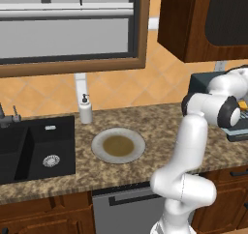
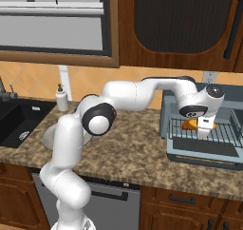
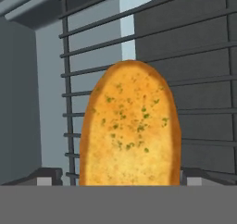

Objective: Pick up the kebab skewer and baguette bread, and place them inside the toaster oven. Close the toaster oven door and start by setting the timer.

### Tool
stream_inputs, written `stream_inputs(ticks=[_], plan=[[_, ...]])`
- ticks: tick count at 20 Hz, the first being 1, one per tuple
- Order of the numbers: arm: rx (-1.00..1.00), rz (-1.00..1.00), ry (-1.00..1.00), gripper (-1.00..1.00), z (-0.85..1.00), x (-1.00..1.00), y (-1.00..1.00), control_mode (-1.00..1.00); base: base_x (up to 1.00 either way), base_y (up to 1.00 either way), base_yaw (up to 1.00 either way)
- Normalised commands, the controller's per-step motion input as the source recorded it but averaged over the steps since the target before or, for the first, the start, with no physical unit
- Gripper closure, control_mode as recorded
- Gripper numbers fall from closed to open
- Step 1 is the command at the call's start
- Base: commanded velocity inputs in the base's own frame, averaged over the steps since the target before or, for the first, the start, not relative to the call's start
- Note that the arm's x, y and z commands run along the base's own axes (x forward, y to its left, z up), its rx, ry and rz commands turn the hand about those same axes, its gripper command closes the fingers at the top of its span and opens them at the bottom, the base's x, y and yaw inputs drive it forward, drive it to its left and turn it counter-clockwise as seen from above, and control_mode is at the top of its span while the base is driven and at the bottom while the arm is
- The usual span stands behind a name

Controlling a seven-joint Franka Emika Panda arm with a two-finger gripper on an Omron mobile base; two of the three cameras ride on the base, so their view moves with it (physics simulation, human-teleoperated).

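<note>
Gripper [image 2: 204, 130] with jaws spread astride the baguette bread [image 3: 129, 126], which rests on the wire rack [image 2: 223, 135] inside the toaster oven [image 2: 166, 105]; a careless retreat risks dragging the bread off the rack's near edge

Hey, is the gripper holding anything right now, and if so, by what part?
Nothing is held. The gripper is open, its fingertips standing clear on either side of the baguette bread, which stands on the wire rack inside the toaster oven.

No readable text, labels, brands, numbers or signs on anything in view.
</note>
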Motion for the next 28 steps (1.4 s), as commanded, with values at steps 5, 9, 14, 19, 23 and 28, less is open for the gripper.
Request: stream_inputs(ticks=[5, 9, 14, 19, 23, 28], plan=[[0.00, 0.00, 0.00, -1.00, 0.00, -0.30, -0.16, -1.00, 0.00, 0.00, 0.00], [0.00, 0.00, 0.00, -1.00, 0.00, -0.27, -0.20, -1.00, 0.00, 0.00, 0.00], [0.00, 0.03, 0.00, -1.00, 0.00, -0.01, -0.02, -1.00, 0.00, 0.00, 0.00], [0.00, 0.07, 0.00, -1.00, -0.01, 0.00, 0.00, -1.00, 0.00, 0.00, 0.00], [0.00, 0.10, 0.03, -1.00, -0.02, 0.00, 0.00, -1.00, 0.00, 0.00, 0.00], [0.00, 0.10, 0.10, -1.00, -0.06, -0.03, 0.00, -1.00, 0.00, 0.00, 0.00]])
